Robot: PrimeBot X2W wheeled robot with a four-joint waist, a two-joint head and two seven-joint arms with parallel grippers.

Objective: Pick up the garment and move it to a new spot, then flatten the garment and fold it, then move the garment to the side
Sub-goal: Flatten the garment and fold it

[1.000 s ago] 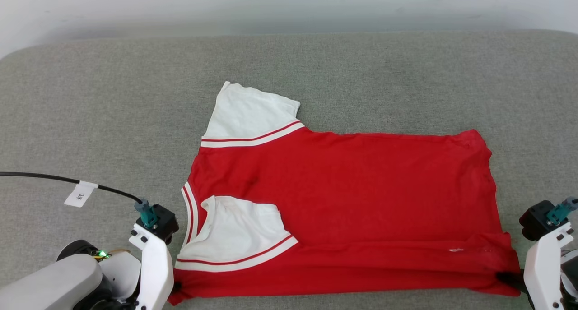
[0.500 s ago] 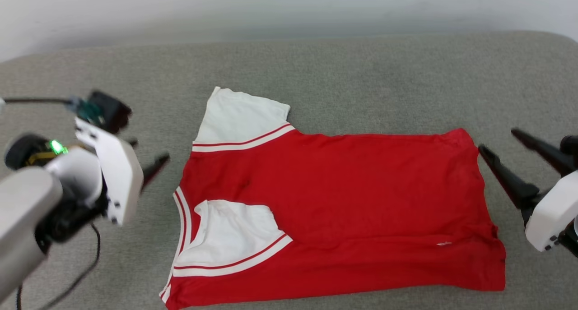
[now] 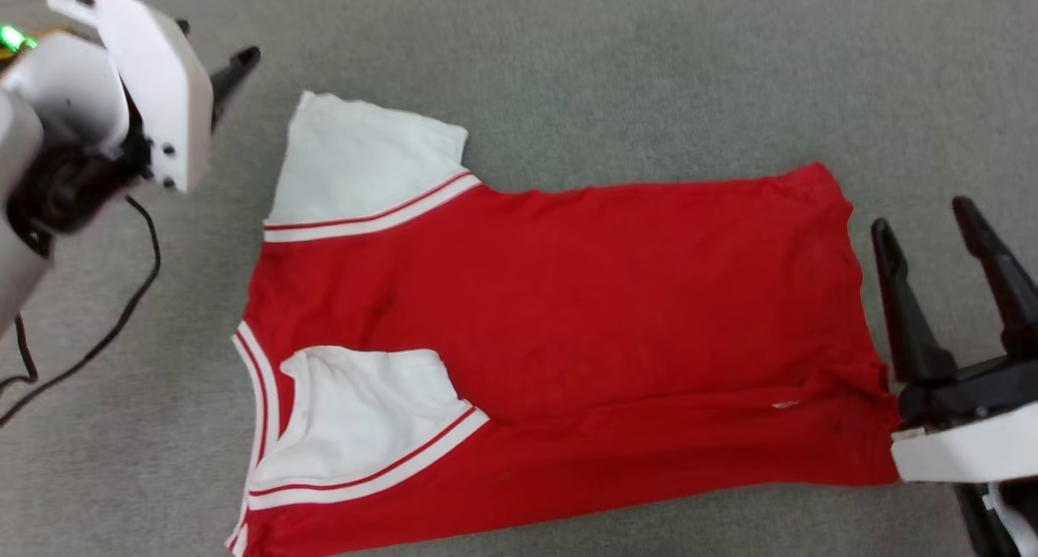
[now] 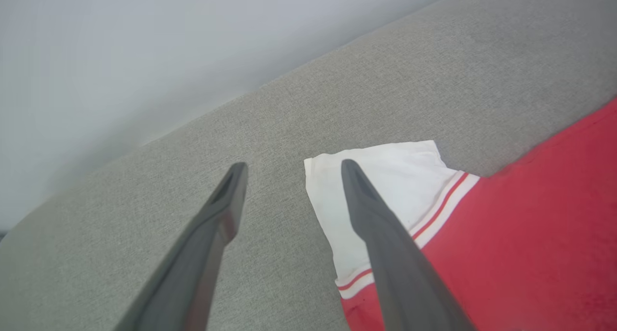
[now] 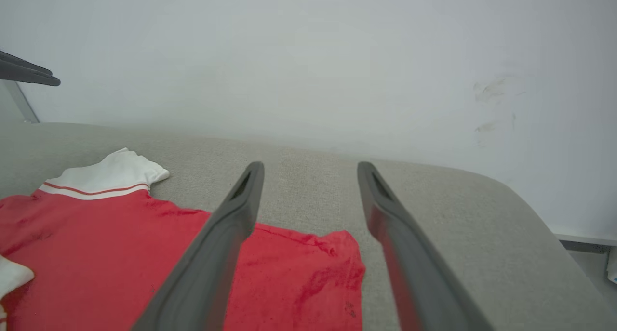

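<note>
The garment [image 3: 568, 297] lay flat on the gray cushion [image 3: 649, 70], with one white sleeve [image 3: 365, 411] folded onto the red. The left claw [image 4: 289, 165] was open near the other sleeve [image 3: 365, 160]. The right claw [image 3: 924, 216] was open just beside the bottom edge, holding nothing.

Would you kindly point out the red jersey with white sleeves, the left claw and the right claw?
Red jersey with white sleeves [image 3: 568, 297]: head view, middle of its red body.
Left claw [image 4: 294, 165]: left wrist view, midway between its dark fingertips.
Right claw [image 3: 920, 216]: head view, midway between its dark fingertips.
</note>
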